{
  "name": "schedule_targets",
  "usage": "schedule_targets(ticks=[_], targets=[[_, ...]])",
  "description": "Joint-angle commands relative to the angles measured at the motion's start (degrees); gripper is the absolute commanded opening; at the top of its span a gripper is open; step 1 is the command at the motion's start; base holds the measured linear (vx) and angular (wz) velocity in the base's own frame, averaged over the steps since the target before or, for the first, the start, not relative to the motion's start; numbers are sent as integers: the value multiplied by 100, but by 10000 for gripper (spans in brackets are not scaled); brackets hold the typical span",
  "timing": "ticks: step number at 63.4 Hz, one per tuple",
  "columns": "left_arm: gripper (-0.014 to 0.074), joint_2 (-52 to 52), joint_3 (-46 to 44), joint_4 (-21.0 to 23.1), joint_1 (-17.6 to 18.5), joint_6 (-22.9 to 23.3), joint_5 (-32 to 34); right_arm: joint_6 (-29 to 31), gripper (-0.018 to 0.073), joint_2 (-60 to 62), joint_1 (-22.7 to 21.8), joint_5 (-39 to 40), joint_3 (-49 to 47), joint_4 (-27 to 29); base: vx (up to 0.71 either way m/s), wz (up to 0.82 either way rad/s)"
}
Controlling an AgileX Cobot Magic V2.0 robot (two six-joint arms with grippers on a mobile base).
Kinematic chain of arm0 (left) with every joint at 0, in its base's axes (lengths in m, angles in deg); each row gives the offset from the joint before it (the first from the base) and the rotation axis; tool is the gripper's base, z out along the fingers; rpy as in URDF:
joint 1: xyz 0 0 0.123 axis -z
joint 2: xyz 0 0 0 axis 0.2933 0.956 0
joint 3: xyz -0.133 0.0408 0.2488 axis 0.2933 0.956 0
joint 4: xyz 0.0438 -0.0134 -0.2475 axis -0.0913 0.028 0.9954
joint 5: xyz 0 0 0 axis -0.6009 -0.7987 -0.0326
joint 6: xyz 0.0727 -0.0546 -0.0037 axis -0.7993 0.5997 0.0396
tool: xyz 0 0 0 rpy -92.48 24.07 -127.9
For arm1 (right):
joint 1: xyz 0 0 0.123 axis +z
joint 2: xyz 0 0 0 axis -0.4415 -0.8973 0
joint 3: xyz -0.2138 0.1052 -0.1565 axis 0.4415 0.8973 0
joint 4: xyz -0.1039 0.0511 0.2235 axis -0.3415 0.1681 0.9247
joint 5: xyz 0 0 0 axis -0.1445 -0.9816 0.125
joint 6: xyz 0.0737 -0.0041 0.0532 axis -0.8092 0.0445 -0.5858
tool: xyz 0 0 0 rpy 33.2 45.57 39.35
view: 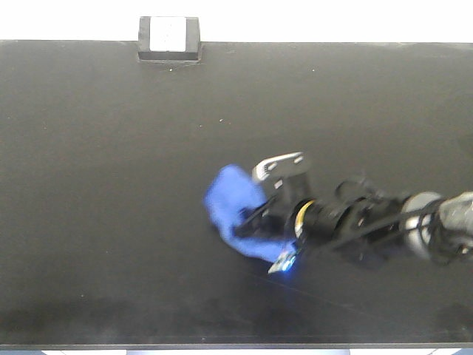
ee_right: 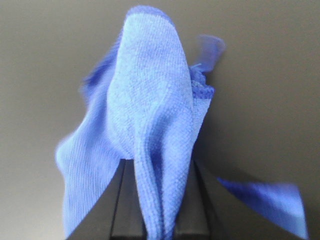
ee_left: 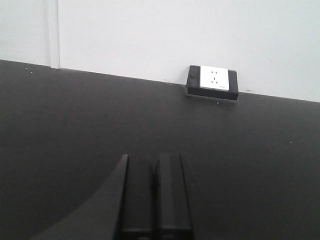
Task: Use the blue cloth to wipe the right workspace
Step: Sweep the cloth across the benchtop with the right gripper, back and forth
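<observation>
Front view: black bench (view: 111, 185) wide, matte. Socket box (view: 169, 37) at far edge, left of middle. Right gripper (view: 255, 222) reaches in from right edge, low over bench, pinching cloth (view: 233, 200). Cloth bunched right of middle, nearer front edge than far edge.

Left wrist view: left gripper (ee_left: 155, 195) above bare bench (ee_left: 250, 150), jaws together, nothing between. Box (ee_left: 212, 82) against wall (ee_left: 150, 35).

Right wrist view: right gripper (ee_right: 159, 210) clamped on cloth (ee_right: 150, 110); fold pokes forward, tail hangs left, corner trails right.

Only the black box (view: 169, 38) at the far edge of my worktop (view: 96, 185) stands in my way; every other stretch lies open.
</observation>
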Motion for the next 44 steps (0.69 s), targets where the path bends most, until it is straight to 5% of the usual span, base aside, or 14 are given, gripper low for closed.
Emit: schedule_targets(ticks=[1,19,24,32,44], targets=[[-6,-38,176,37,21,49,476,638,9,174,-624,-495,-77,511,0,0],[-6,-38,176,37,21,49,476,1725,10,414,-3228,-810,-77,522,0,0],[-6,-38,176,37,21,49,476,2058,10,460,-3564,-708,-77,413,0,0],[-6,-38,176,37,21,49,476,2205,10,477,-3498,-665,-77,234,0,0],[-6,-38,176,37,21,49,476,2037,10,477,-2198,-610,-77,234,0,0]])
